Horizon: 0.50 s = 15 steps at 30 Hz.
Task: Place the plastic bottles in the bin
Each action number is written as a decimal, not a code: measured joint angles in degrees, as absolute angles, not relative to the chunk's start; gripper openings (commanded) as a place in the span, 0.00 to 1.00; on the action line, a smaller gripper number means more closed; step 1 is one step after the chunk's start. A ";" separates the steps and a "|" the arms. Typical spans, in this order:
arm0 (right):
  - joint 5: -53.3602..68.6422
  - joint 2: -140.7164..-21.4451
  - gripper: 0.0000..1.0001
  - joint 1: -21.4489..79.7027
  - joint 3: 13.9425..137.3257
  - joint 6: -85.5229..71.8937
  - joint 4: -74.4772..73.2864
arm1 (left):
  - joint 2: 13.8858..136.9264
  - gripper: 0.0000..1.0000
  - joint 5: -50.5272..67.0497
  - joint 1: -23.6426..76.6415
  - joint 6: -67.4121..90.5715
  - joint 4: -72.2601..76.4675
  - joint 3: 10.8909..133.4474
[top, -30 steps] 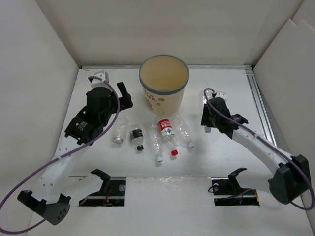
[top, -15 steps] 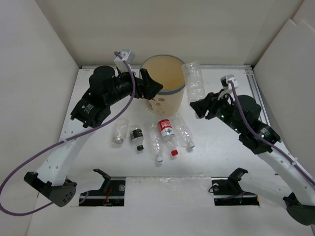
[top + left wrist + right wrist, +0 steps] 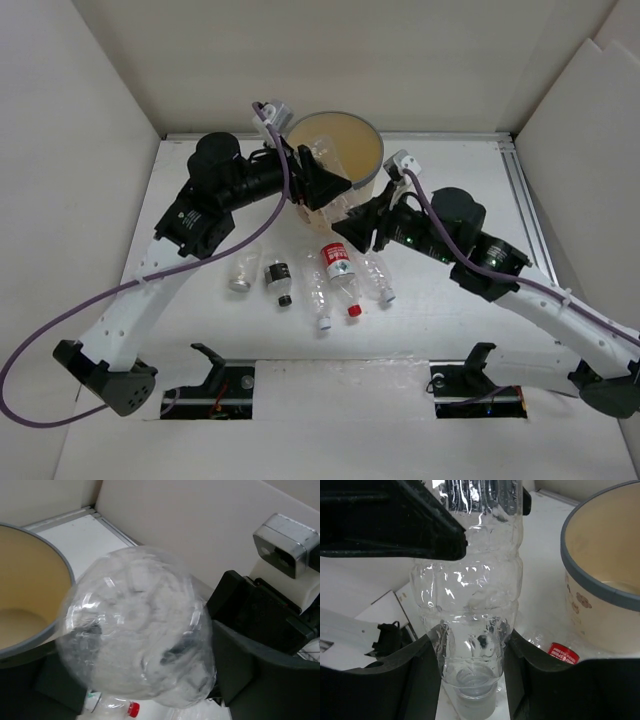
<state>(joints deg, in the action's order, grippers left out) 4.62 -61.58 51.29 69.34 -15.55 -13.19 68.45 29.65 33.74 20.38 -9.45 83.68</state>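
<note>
You have nothing banked yet, as far as the views show. The bin (image 3: 380, 165) stands at the far middle of the table (image 3: 430, 315), and the part of its tan inside that can be seen holds no bottle. One held bottle (image 3: 470, 605), clear and without a label, is in the air just beside the bin's near rim. The right gripper (image 3: 472, 647) is clamped on its shoulder, a finger on each side, the neck toward that wrist. The left gripper (image 3: 325, 183) is at the bottle's other end, but you cannot tell whether it is closed on it or only around it. Five lie on the table in a row before the bin: a silver-capped bottle (image 3: 241, 270), a black-labelled bottle (image 3: 277, 274), a white-capped bottle (image 3: 316, 290), a red-labelled bottle (image 3: 339, 265) and another clear bottle (image 3: 375, 275). Judgement: one of six in hand, none delivered, five left. The red label carries white print too small to read; the black label and the bin's side marks are likewise illegible.
</note>
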 measured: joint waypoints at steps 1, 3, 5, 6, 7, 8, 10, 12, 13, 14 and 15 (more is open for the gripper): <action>4.56 -61.63 0.20 51.77 69.67 -15.27 -12.32 | 68.45 0.65 29.98 33.78 20.73 -9.30 83.46; 4.23 -61.71 0.20 52.12 69.82 -14.81 -12.05 | 68.45 0.56 31.18 34.06 21.32 -8.32 83.29; 3.68 -62.17 0.28 52.14 69.82 -14.37 -11.31 | 68.45 0.41 30.98 34.30 22.24 -7.84 83.26; 3.44 -62.41 0.40 52.16 69.82 -14.06 -10.92 | 68.45 0.37 30.72 34.35 23.11 -7.68 83.29; 3.18 -62.65 0.56 52.16 69.82 -13.82 -10.61 | 68.47 0.31 30.06 34.44 23.53 -7.55 83.29; 2.94 -62.76 0.72 52.16 69.82 -13.69 -10.37 | 68.47 0.22 29.76 34.41 23.55 -7.53 83.31; 2.22 -62.72 1.00 52.21 69.76 -13.80 -10.04 | 68.73 0.19 27.42 34.35 22.94 -7.77 83.90; -0.14 -62.41 1.00 52.36 69.47 -12.93 -9.28 | 69.80 0.16 23.77 34.28 22.11 -8.34 85.47; -1.83 -62.22 1.00 52.51 69.23 -12.93 -9.28 | 70.81 0.16 21.30 34.26 21.67 -9.61 87.46; -3.84 -62.02 1.00 52.53 68.86 -12.84 -9.39 | 72.34 0.16 19.05 34.24 21.15 -10.31 89.69; -6.17 -61.82 1.00 52.53 68.40 -12.80 -9.63 | 74.19 0.16 16.84 34.11 20.45 -11.07 92.79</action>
